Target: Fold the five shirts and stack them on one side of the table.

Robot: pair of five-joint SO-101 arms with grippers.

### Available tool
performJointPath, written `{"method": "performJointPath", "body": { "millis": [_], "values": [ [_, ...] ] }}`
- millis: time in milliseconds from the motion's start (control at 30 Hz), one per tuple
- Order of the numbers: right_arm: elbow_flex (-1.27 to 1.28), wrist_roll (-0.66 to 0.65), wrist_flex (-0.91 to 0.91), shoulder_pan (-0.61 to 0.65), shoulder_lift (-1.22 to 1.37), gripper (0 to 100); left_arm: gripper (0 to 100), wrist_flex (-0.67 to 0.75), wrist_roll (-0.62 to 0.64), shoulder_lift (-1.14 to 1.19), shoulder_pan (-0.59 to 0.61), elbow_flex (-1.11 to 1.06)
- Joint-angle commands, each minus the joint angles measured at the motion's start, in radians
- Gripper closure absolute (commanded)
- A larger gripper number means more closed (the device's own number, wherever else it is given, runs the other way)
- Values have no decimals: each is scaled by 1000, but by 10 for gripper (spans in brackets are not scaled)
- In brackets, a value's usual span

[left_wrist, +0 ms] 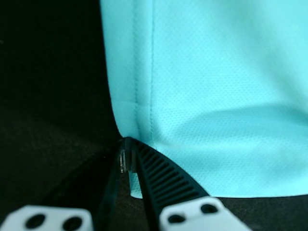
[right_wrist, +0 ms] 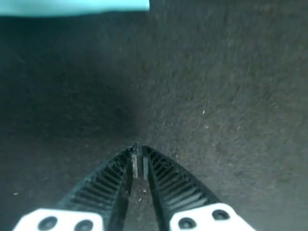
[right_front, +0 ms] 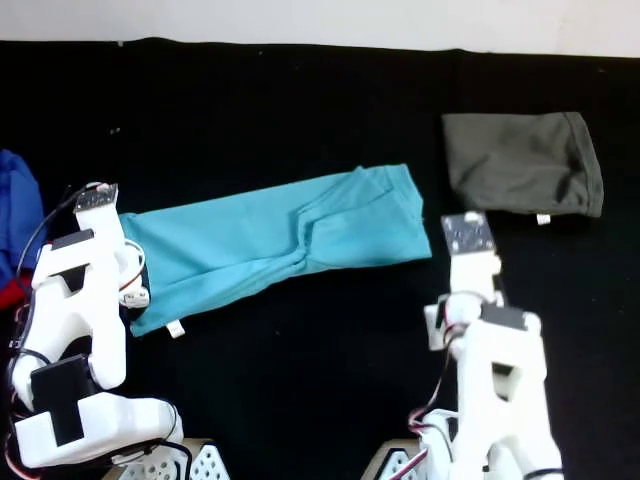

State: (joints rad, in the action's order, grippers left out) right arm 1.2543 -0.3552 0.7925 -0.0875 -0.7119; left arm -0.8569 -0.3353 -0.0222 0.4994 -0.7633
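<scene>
Left end effector (left_wrist: 126,155): fingers pressed together, gripping nothing, just over the hem corner of the teal shirt (left_wrist: 216,96), a sliver of teal fabric showing beneath them. Right end effector (right_wrist: 138,156): fingers drawn almost together with only a thin slit between them, gripping nothing, over bare black counter (right_wrist: 216,86) just off the shirt's opposite end on the arms' side. Teal shirt lies flat on the counter, folded lengthwise into a long band, with creases bunched near its middle and a small white tag (right_front: 176,328) at the left end. Its long axis runs diagonally, from the left arm's end up and away toward the far right. Beyond that far-right end, apart from it, sits a grey shirt (right_front: 525,163), folded to a compact rectangle. Past the left end, at the counter's edge, lies bunched blue cloth (right_front: 15,210).
</scene>
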Motion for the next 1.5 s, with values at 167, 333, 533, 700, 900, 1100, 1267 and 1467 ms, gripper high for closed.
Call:
{"method": "performJointPath", "body": {
  "millis": [167,333,533,700,900,1100,1267,1467],
  "values": [
    [260,-5,-306,-25,-65,989,990,-279,8,-45,7,208],
    [265,-5,-305,-25,-65,989,990,-523,9,-104,7,450],
    [266,-5,-305,-25,-65,989,888,-566,100,-30,5,552],
    [266,-5,-305,-25,-65,989,767,-483,229,157,5,611],
    [266,-5,-308,-25,-65,989,777,-471,235,390,-2,756],
    [266,-5,-308,-25,-65,989,811,-477,232,618,-7,881],
    [266,-5,-308,-25,-65,989,973,-543,230,704,-8,998],
    [266,-5,-308,-25,-65,989,992,-566,175,760,19,1099]
  ]
}}
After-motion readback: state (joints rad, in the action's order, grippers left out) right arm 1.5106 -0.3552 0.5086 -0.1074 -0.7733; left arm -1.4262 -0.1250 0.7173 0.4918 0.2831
